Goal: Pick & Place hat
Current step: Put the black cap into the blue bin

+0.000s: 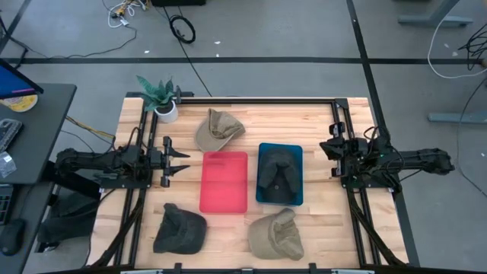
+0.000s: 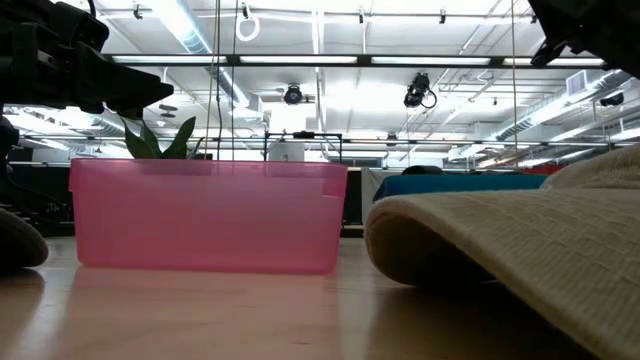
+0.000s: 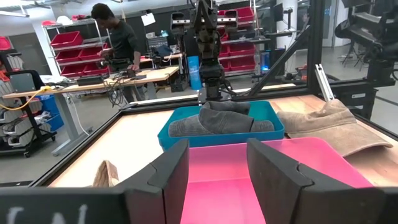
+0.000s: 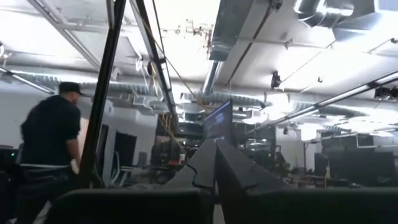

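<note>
One dark hat (image 1: 278, 173) already in the blue bin (image 1: 262, 149), three on the table (image 1: 319, 228); my left gripper (image 1: 183, 162) spread empty beside the pink bin (image 1: 224, 183), right gripper (image 1: 327, 148) pressed together, moving slowly; next, reach for the tan hat (image 1: 218, 128).

Two bins sit side by side at the middle of the table (image 1: 319, 221): the left bin (image 1: 224, 181) and, just to its right, the right bin (image 1: 279, 173), with a hat (image 1: 277, 172) lying in it. Behind the left bin lies a second hat (image 1: 218, 129), and a potted plant (image 1: 161, 97) stands at the far left corner. Two more hats lie near the front edge, one (image 1: 179, 228) left of the other (image 1: 276, 234). The left hand (image 1: 179, 160) hangs just left of the left bin; the right hand (image 1: 332, 150) hangs right of the right bin.
</note>
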